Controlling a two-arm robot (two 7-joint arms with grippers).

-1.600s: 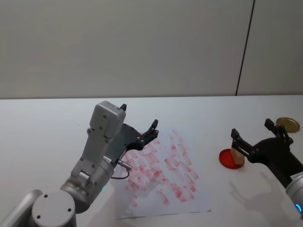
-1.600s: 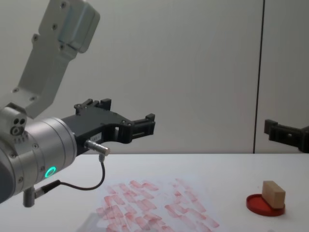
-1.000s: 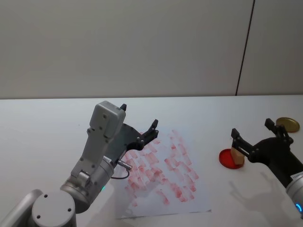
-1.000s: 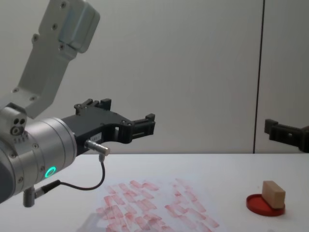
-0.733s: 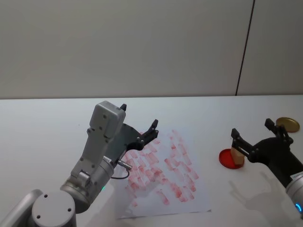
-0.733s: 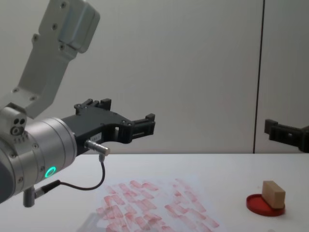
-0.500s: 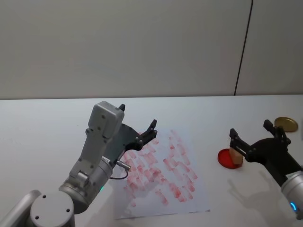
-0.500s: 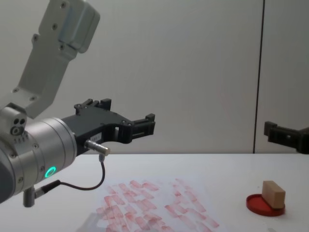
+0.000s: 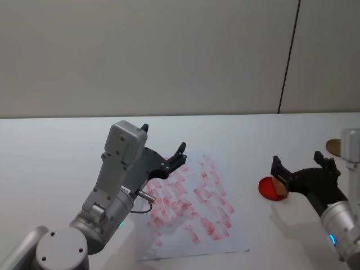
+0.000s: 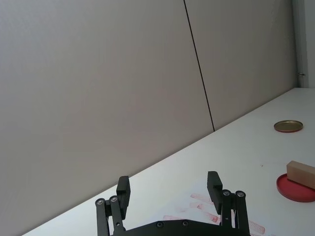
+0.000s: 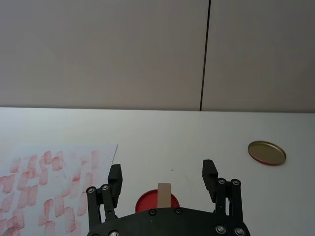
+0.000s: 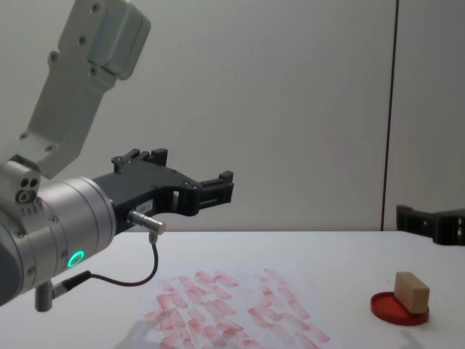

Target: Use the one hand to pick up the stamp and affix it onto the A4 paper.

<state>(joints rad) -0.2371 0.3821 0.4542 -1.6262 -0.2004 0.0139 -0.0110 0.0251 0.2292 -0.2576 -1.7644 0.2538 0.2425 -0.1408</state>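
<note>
The stamp (image 12: 411, 292), a small tan wooden block, stands on a flat round red ink pad (image 12: 389, 309) at the table's right. My right gripper (image 9: 298, 160) hangs open just above and on the near side of it; in the right wrist view the stamp (image 11: 164, 195) shows between and beyond the open fingers of the right gripper (image 11: 162, 172). The A4 paper (image 9: 191, 208), white with many pinkish-red prints, lies flat at mid-table. My left gripper (image 9: 163, 139) hovers open and empty above the paper's left edge.
A round gold lid (image 11: 266, 151) lies on the white table beyond and right of the red ink pad (image 9: 269, 188). A grey wall with a dark vertical seam stands behind the table. Bare tabletop separates the paper and the ink pad.
My right gripper has come down a little and edged closer to the stamp, still open. The left arm, the paper and the stamp have kept their places.
</note>
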